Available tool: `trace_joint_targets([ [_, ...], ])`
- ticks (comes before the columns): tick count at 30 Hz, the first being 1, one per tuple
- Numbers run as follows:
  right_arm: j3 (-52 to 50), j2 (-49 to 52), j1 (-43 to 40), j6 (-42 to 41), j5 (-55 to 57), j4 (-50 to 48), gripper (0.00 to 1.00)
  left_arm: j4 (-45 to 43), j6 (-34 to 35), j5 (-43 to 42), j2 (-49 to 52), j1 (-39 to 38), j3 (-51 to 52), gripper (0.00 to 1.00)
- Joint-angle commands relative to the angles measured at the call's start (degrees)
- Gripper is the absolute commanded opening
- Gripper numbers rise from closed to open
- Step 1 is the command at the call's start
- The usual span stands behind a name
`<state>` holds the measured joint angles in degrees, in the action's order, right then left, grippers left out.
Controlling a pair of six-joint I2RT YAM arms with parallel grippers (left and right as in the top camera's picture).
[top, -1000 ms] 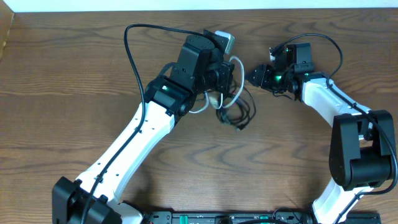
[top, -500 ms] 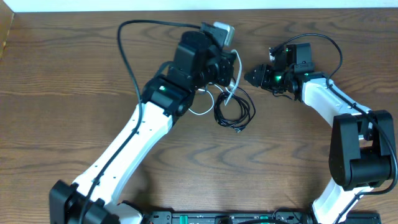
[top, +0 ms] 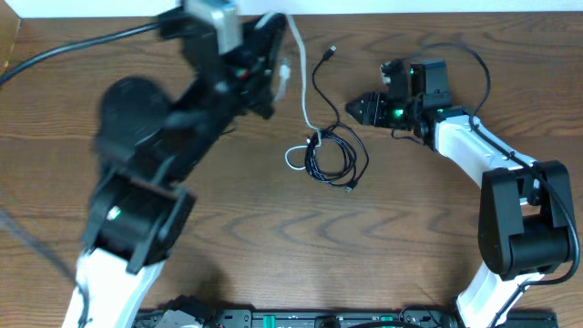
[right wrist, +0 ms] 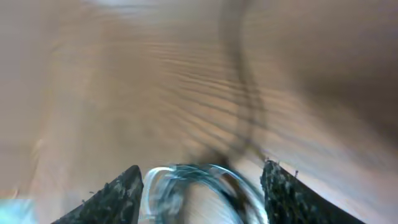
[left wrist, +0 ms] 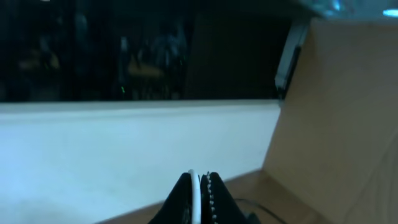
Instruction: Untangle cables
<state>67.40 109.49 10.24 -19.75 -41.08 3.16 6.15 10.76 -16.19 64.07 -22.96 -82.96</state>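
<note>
Your left gripper (left wrist: 199, 182) sits high over the far edge of the table (top: 273, 237), left of centre. The overhead view smears it badly, so go by the left wrist view, where the fingers are pressed together with the white cable (top: 300, 102) pinched between them. From that grip the white cable hangs down and toward the middle of the worktop. Its lower part ends in a small loop lying on the wood, where it meets the black cable (top: 352, 157). You can't tell from the overhead view how the two cross there. The black cable is a loose coil flat on the table, about centre and a little toward the far edge. One strand snakes away to a small plug end close to the far edge. Your right gripper (top: 355, 108) is low over the table, right of the coil and toward the far edge, with its tips pointing left. Its fingers (right wrist: 115, 196) are partly open and hold nothing. The right wrist view is blurred, and between the fingers it shows a pale loop and a dark strand on the wood ahead. The tips don't touch the nearest black strand, which runs below them.
</note>
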Motion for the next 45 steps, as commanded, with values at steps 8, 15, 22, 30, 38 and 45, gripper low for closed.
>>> trace_joint_targets([
  [8,0.0,-0.09,4.2,21.7,-18.32,-0.5,0.74,-0.57,3.54,0.02,-0.87,2.12,-0.46,0.08],
  [15,0.0,-0.02,7.61,27.45,-10.64,3.8,0.73,-1.29,3.52,1.36,-2.01,2.64,-0.46,0.07],
  [22,0.0,1.16,8.72,30.12,-9.14,3.89,0.73,-1.29,7.45,1.27,-2.36,5.9,-0.46,0.08],
  [30,0.0,4.81,10.73,26.86,-6.91,-0.98,0.37,-0.13,7.61,1.27,-2.91,8.07,-0.46,0.07],
  [38,0.04,2.67,10.47,15.82,-6.62,-2.56,0.01,6.88,7.54,1.33,-2.1,9.84,-0.44,0.07],
  [45,0.07,-9.84,10.43,13.25,3.72,3.63,0.01,10.84,7.5,1.92,0.07,10.21,-0.42,0.07],
])
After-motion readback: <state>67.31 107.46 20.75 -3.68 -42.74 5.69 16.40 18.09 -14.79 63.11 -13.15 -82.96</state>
